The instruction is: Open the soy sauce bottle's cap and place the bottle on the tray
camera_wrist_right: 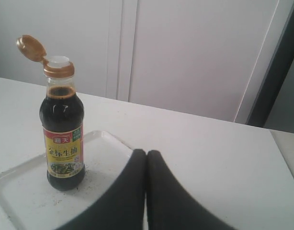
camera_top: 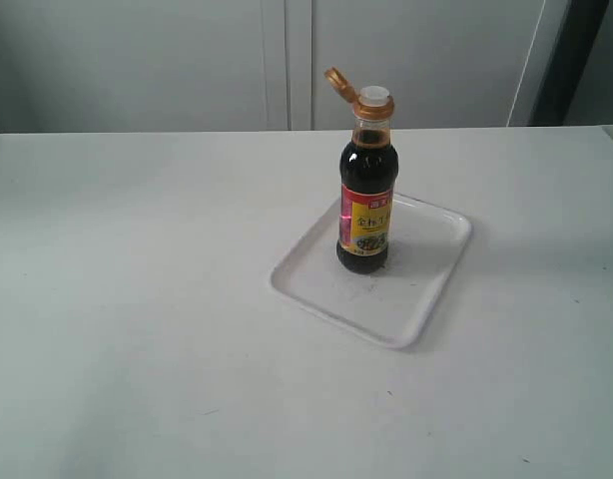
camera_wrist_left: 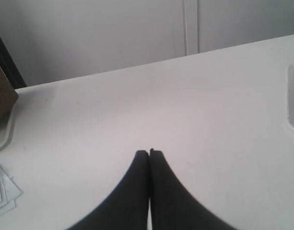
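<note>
The soy sauce bottle (camera_top: 366, 215) (camera_wrist_right: 62, 139) stands upright on the white tray (camera_top: 316, 264) (camera_wrist_right: 13, 191). Its golden cap (camera_top: 338, 84) (camera_wrist_right: 31, 48) is flipped open and hangs back on its hinge, with the white spout (camera_top: 374, 96) (camera_wrist_right: 57, 61) bare. In the exterior view neither arm shows. My right gripper (camera_wrist_right: 146, 152) is shut and empty, off to the side of the bottle and apart from it. My left gripper (camera_wrist_left: 149, 152) is shut too, over bare table, with the tray's edge (camera_wrist_left: 291, 103) in its view.
The white table (camera_top: 137, 299) runs to a pale wall at the back. In the left wrist view a brown box (camera_wrist_left: 2, 98) and some white papers (camera_wrist_left: 3, 191) lie at the table's edge.
</note>
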